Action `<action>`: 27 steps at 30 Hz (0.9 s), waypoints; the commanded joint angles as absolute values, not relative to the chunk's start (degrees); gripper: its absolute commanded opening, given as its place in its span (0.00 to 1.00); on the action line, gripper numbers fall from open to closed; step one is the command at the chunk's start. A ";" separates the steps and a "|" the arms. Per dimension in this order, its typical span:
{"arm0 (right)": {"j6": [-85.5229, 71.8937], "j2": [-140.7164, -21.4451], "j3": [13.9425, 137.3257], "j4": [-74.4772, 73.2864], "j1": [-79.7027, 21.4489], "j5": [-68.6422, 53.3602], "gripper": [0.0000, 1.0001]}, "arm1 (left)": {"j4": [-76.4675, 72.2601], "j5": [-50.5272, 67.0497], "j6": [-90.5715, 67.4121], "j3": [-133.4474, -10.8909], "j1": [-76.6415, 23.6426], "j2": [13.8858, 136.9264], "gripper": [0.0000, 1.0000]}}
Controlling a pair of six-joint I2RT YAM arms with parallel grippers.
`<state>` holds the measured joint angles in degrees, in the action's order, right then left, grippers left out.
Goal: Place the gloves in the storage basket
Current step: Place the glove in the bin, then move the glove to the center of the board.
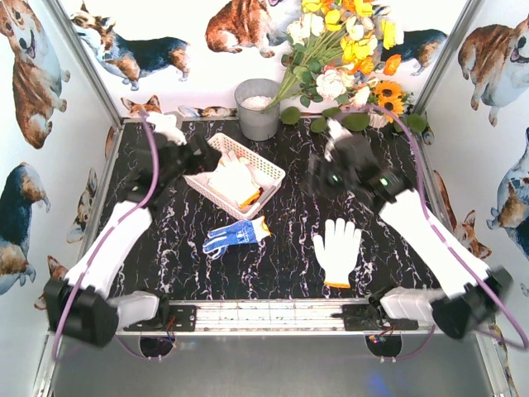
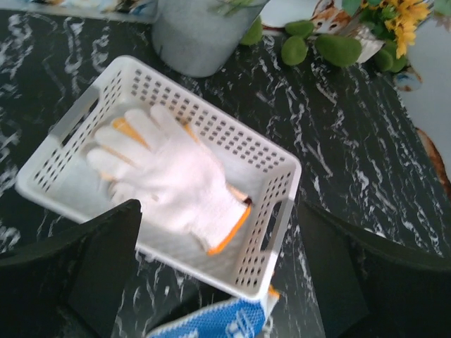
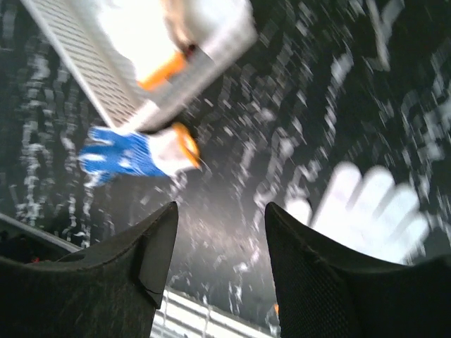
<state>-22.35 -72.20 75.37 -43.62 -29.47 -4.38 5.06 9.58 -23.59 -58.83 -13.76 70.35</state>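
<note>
I see one white glove (image 2: 176, 176) with an orange cuff lying flat in the storage basket (image 2: 282, 169). It is directly under my left pincer (image 2: 218, 211), which is spread wide and holds nothing. A blue-dotted glove (image 1: 235, 235) lies on the desk (image 1: 289, 215) just beside the basket's near corner, back from that pincer's fingertips. My right pincer (image 3: 220, 218) hangs over the desk, parted and empty. A second white glove (image 3: 366, 204) lies flat off to its right, with the blue-dotted one off to its left. Beyond the left pincer and the basket stands a grey bucket (image 1: 258, 107).
</note>
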 commanded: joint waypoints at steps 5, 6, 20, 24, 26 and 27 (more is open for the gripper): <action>-37.75 -57.04 54.23 -55.99 -27.69 4.74 0.50 | 34.03 1.85 -17.36 -58.59 -13.62 57.66 0.92; -39.06 -55.88 51.25 -55.95 -27.73 4.29 0.49 | 35.18 0.98 -16.61 -58.62 -13.62 56.65 0.93; -46.84 -60.15 42.73 -56.64 -38.07 10.10 0.49 | 27.98 -10.83 -12.23 -44.57 -13.62 47.09 0.95; -45.69 -62.85 41.84 -53.22 -40.05 11.46 0.49 | 28.46 -13.14 -9.93 -44.87 -13.62 46.86 0.95; -44.65 -64.49 41.58 -51.65 -40.16 11.58 0.50 | 28.86 -14.64 -9.60 -44.96 -13.61 47.27 0.95; -43.93 -65.95 41.64 -50.95 -40.23 11.53 0.51 | 29.03 -14.86 -9.58 -45.11 -13.60 47.49 0.95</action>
<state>-45.01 -63.33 41.76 -55.57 -39.79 8.40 30.65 -11.49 -11.49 -44.64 -13.74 47.75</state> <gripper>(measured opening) 0.497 0.950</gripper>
